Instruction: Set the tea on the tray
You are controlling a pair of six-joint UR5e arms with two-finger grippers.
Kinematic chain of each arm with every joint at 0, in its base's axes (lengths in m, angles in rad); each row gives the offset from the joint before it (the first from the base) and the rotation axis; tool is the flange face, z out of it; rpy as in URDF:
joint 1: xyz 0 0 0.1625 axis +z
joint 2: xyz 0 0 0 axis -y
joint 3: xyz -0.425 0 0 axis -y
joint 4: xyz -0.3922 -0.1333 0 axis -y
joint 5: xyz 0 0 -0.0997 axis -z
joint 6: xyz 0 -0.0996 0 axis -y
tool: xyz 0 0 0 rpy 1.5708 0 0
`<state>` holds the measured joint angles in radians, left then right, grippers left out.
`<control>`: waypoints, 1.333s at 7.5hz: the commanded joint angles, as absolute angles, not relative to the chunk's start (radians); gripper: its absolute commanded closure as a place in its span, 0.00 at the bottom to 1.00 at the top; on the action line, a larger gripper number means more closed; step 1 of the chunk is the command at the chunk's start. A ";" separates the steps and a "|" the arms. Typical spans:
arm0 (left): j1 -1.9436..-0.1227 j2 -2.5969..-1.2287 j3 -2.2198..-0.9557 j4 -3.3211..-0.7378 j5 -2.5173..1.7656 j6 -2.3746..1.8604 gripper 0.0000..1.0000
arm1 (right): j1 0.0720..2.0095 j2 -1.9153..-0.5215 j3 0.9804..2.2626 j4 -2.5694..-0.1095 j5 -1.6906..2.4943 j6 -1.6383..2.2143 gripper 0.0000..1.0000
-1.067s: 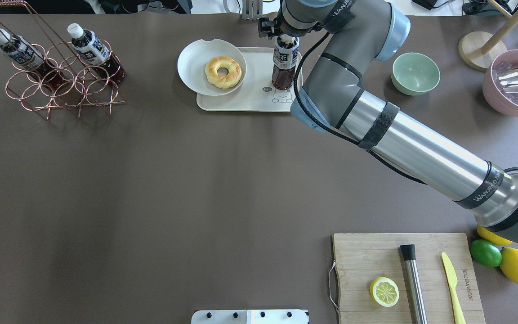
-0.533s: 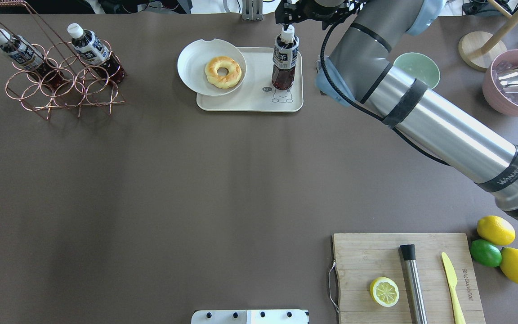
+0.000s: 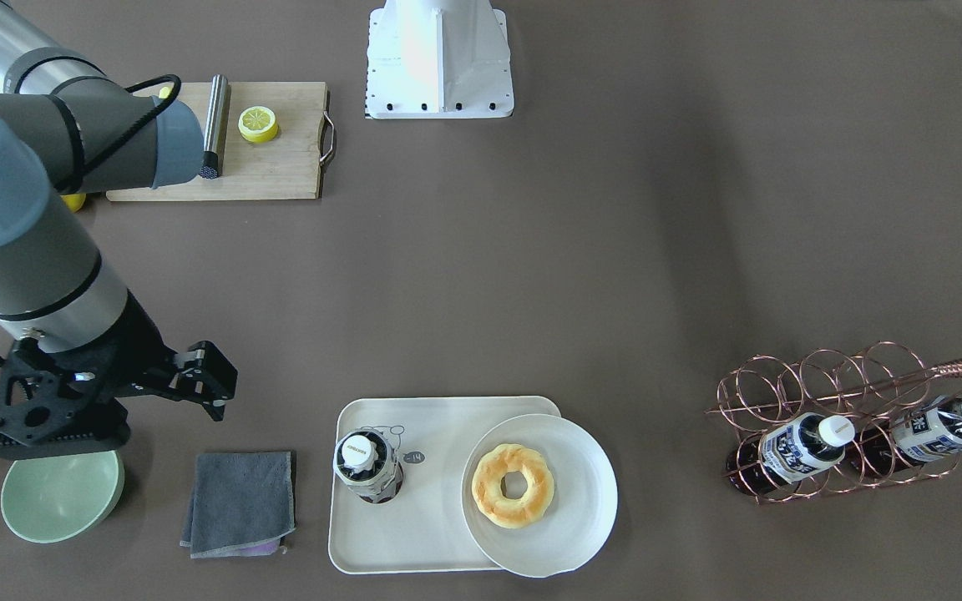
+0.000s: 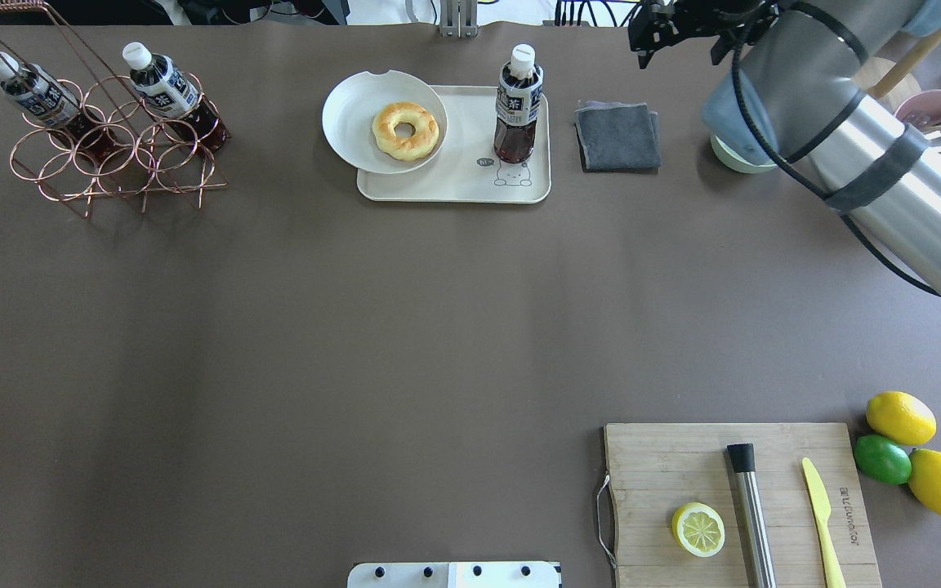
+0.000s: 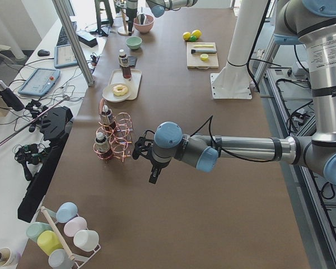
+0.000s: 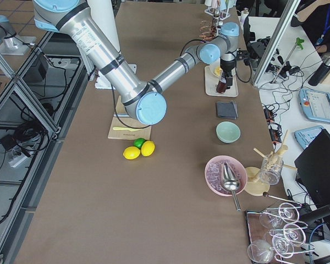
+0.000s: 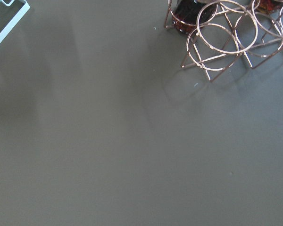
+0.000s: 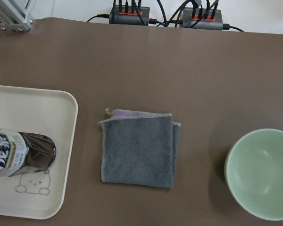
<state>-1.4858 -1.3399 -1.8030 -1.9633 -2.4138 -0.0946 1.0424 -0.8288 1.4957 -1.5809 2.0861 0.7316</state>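
Tea (image 4: 517,106) stands upright on tray (image 4: 454,184), to the left of the right gripper (image 4: 675,33), which is nearer and hangs empty, jaws apart. Left gripper (image 5: 154,168) far off; state unclear.

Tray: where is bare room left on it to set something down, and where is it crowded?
Bare tray shows between the tea bottle and the round plate, and along the robot-side edge by the bear drawing. The plate, holding a doughnut, crowds the opposite end.

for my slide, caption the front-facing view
Tea upright on the tray beside the plate, right claw open and apart
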 commanded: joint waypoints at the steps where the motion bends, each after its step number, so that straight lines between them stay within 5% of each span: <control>1: -1.499 -1.348 -1.807 -1.748 -2.395 0.085 0.02 | 1.141 -1.015 1.638 -1.655 2.169 0.524 0.00; 4: -1.574 -1.492 -1.809 -1.433 -2.349 0.312 0.02 | 1.224 -1.080 1.749 -1.794 2.250 0.467 0.00; 10: -1.612 -1.468 -1.784 -1.396 -2.284 0.359 0.02 | 1.452 -1.564 1.822 -1.783 2.215 -0.080 0.00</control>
